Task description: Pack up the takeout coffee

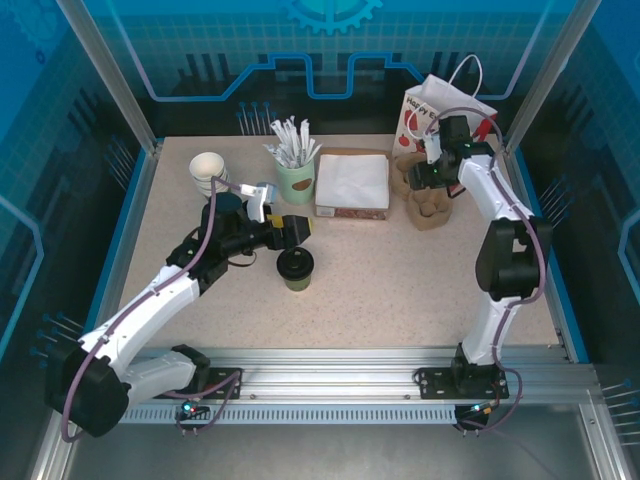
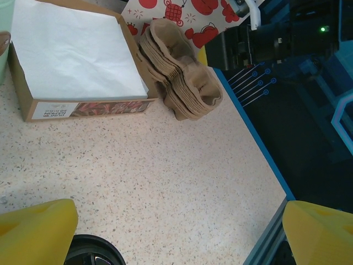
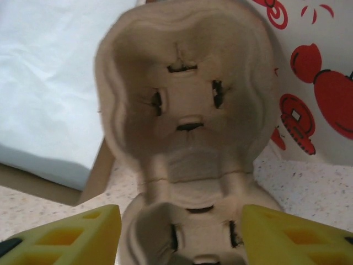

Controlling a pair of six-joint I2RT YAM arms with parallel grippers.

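Far left, at the back of the table: a stack of lidless cups, not the target. Next, the left hand hangs over mid-table w/ its fingers spread wide & nothing between them. The takeout coffee stands upright just beside it, on the side nearer the arm bases; long axis vertical, black lid up. In the left wrist view the lid sits at the bottom edge, by the left finger, i.e. off to one side & not in the gap. So imo the hand must shift toward the bases & line up until the cup falls betw. the fingers, then close on the cup wall. Further right along the back: cup of sticks, napkin box, then the carrier stack. The right hand is over that stack, fingers apart, one on each side of the top carrier's near end; can't tell if they touch it. Rightmost, a paper bag. The left arm is by far the nearer to the coffee; the right is well apart from it.
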